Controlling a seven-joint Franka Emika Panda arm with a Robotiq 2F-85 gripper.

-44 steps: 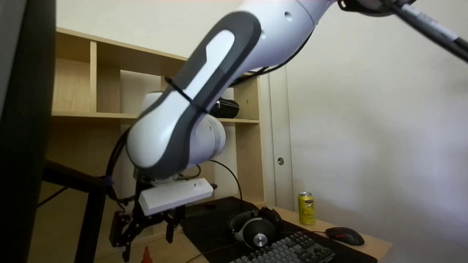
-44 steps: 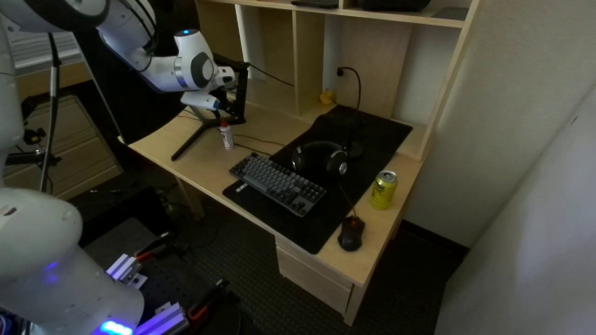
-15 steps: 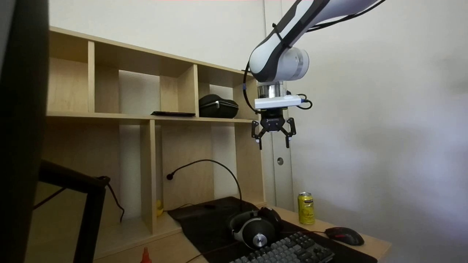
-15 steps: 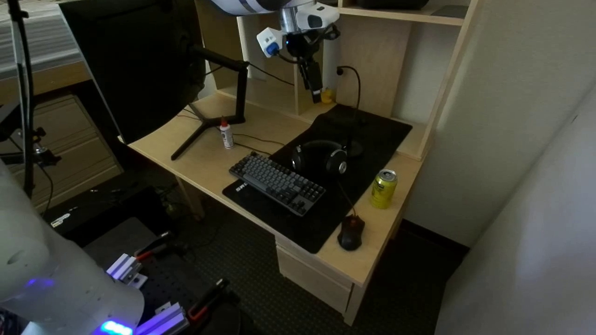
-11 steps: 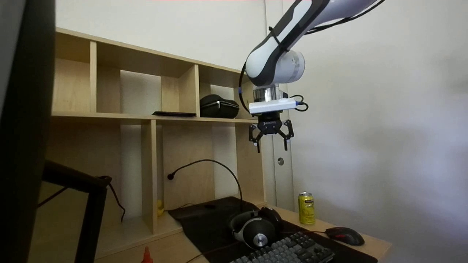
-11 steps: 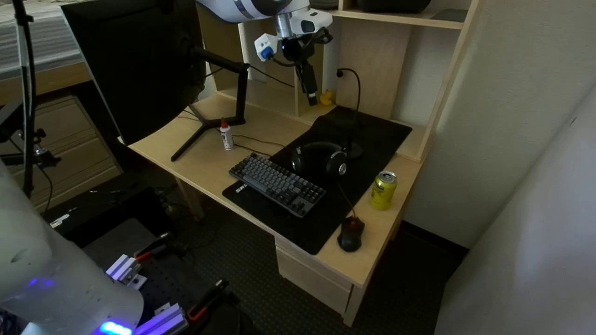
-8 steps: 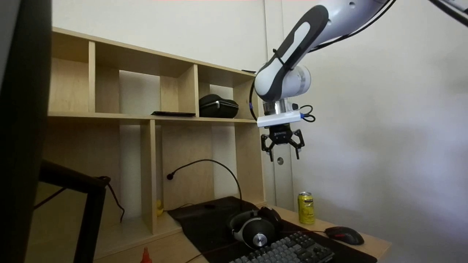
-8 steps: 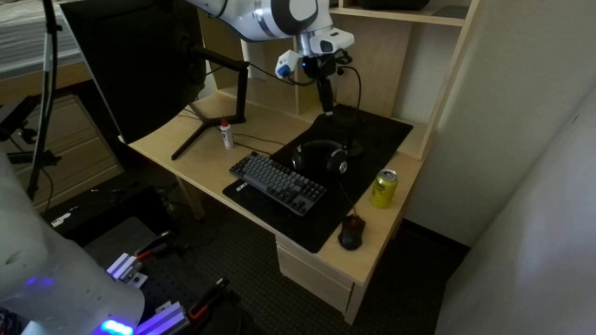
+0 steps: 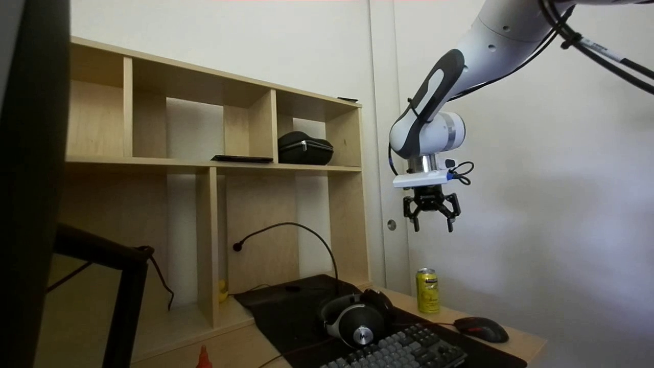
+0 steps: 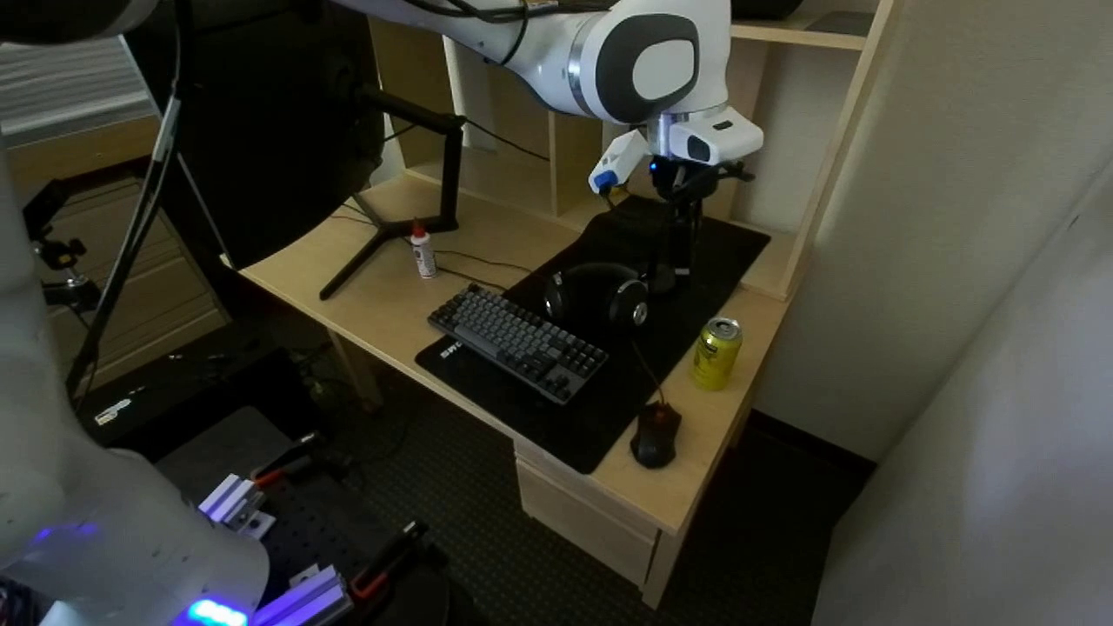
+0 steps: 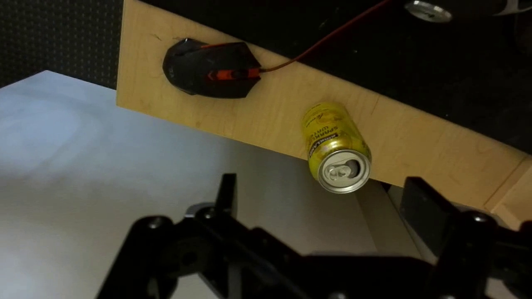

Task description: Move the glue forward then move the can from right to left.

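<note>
The yellow-green can (image 9: 428,292) stands upright on the desk's right end; it also shows in an exterior view (image 10: 717,356) and in the wrist view (image 11: 332,128), where its silvery top faces me. My gripper (image 9: 433,230) is open and empty, high above the desk and the can. In the wrist view my gripper's (image 11: 321,182) fingers are wide apart, with the can's top beyond them, between the tips and untouched. The glue (image 10: 423,254), white with a red cap, stands upright by the monitor's foot; only its cap (image 9: 204,358) shows in an exterior view. The wrist view does not show it.
A dark mouse (image 10: 656,435) with a cord lies near the can. Black headphones (image 10: 600,296) and a keyboard (image 10: 519,342) lie on a black mat (image 10: 600,435). A thin gooseneck (image 9: 306,228) rises behind the headphones. A wooden shelf (image 9: 214,162) and a monitor stand (image 10: 450,174) are behind.
My open gripper has left its place close above the glue, risen and swung across to the can's side, then come down somewhat. The glue and the can have not moved.
</note>
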